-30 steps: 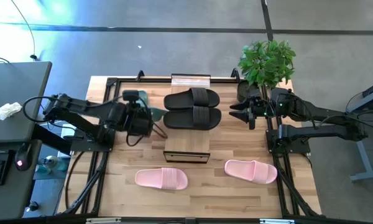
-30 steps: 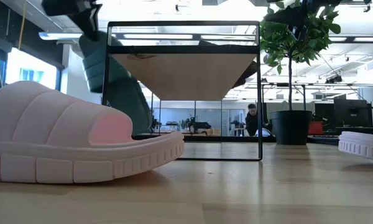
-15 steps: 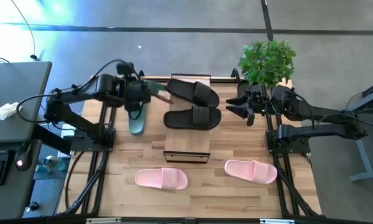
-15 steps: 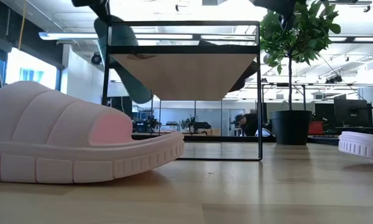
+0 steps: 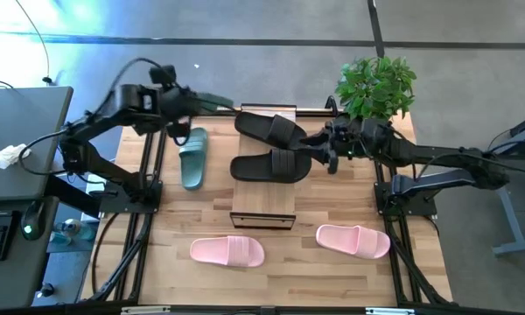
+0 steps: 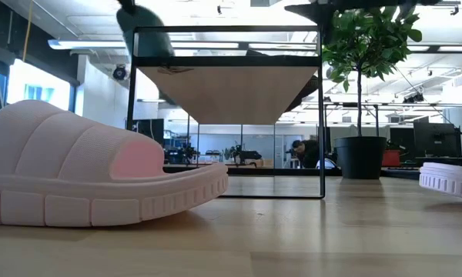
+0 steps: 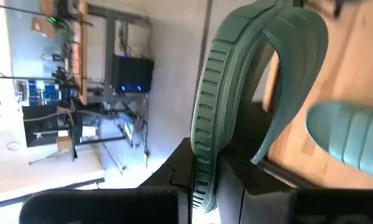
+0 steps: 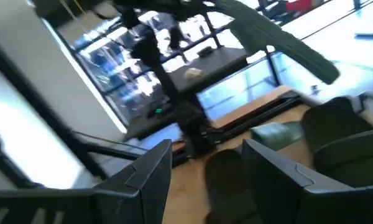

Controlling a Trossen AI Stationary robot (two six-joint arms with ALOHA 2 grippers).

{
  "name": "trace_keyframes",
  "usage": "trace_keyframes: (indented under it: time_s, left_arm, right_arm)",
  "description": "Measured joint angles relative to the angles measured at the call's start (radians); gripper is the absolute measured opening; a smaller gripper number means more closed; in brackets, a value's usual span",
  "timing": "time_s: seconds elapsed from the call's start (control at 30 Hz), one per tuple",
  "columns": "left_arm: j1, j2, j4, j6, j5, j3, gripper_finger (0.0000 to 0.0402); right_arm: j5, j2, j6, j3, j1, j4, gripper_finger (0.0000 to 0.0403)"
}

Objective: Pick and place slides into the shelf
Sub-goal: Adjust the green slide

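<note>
High view: left end effector (image 5: 195, 102) is gripping a green slide (image 5: 217, 103) in the air near the shelf's (image 5: 262, 210) far-left corner.
Other green slide (image 5: 192, 157): is lying on the desk (image 5: 289, 262), left of the shelf.
Black slides (image 5: 271, 149): are sitting on the shelf top.
Right end effector (image 5: 319, 150): is hovering with fingers apart at the shelf's right edge.
Pink slides (image 5: 227, 252): are lying near the desk's near edge.

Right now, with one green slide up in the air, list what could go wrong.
1. The left gripper pinches the green slide only by its sole edge, so it could slip out.
2. The two black slides already fill much of the shelf top, so the green one might knock one askew.
3. The right gripper sits close beside the black slides and may bump them.
</note>
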Motion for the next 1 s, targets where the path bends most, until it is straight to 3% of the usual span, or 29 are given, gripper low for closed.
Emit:
trace_keyframes:
  time_s: [0.13, 0.33, 0.73, 1.0]
  left_arm:
    - [0.0, 0.0, 0.0, 0.034, 0.077, 0.121, 0.0023]
    - [0.0, 0.001, -0.001, 0.044, 0.13, 0.232, 0.0022]
    - [0.0, 0.01, -0.001, 0.055, 0.193, 0.243, 0.0022]
    - [0.0, 0.014, -0.001, 0.059, 0.205, 0.243, 0.0022]
  right_arm:
    - [0.007, 0.079, -0.123, 0.127, -0.028, -0.131, 0.0186]
    - [0.02, 0.27, -0.325, 0.432, -0.054, -0.344, 0.0186]
    - [0.074, 0.742, -0.568, 1.116, -0.093, -0.768, 0.0186]
    - [0.123, 0.995, -0.66, 1.463, -0.093, -0.983, 0.0186]
